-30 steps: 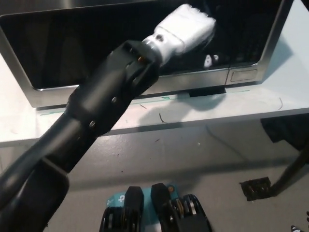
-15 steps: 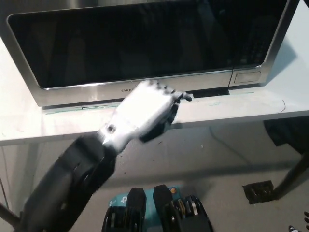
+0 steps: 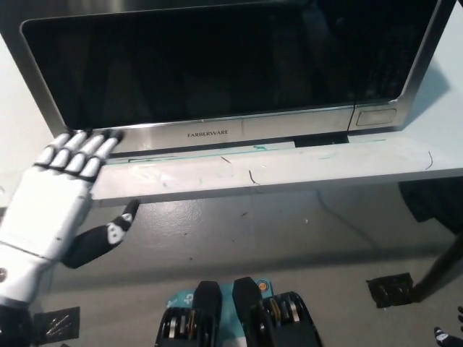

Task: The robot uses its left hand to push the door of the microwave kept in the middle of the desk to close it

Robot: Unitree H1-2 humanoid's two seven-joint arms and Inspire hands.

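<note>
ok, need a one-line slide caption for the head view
Microwave door shut on the desk; white left hand open at the desk's front edge, lower left.

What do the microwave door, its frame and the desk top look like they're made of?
Microwave door: dark glossy glass or plastic, faintly reflective. Frame: brushed metal look, silvery sheen, possibly stainless steel. Desk top: white matte surface, likely laminate, scuffed and marked.

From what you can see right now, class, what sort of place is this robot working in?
Probably a lab or workshop test station rather than a home kitchen: a steel microwave sits on a scuffed white desk marked with green tape, above a bare grey floor. The left hand hangs open at the desk's edge.
</note>
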